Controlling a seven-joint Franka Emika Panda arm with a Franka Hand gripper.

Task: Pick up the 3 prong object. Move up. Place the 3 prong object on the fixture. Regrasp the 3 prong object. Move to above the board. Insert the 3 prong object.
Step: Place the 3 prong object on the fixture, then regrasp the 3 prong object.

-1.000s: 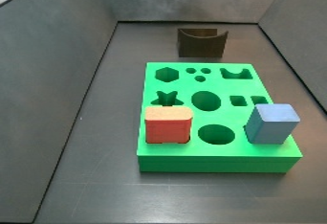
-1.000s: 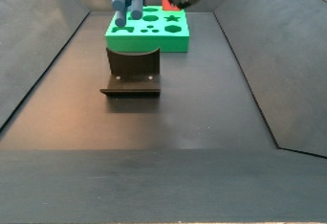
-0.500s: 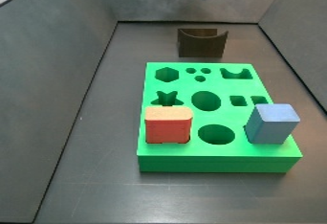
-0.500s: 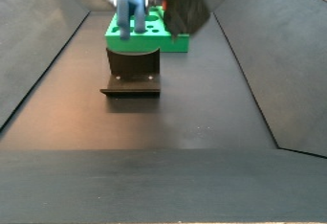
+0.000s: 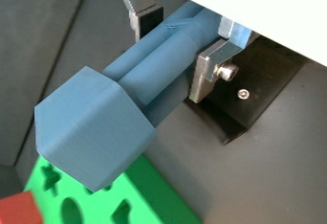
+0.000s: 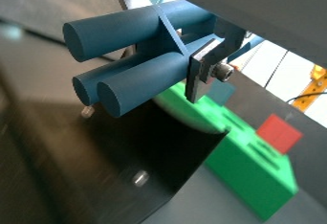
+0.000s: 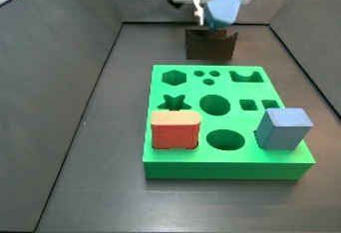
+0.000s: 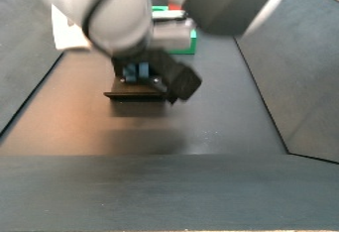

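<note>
The end effector [image 7: 204, 8] grips the 3 prong object [image 7: 225, 7], held just above the fixture [image 7: 210, 44] at 12 o'clock from the board [image 7: 226, 167]. Pickup and lift look done; placing, regrasping and insertion appear to remain.

Blurred arm hides most of bright green cutout board [image 8: 173, 33] and dark olive notched fixture [image 8: 133, 90]; hand [image 7: 210, 14] cut off by frame top.

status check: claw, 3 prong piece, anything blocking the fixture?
Claw shut on the 3 prong object, low over the fixture. Piece not released yet. Nothing seen blocking the fixture; board sits apart, red block and blue cube on it.
</note>
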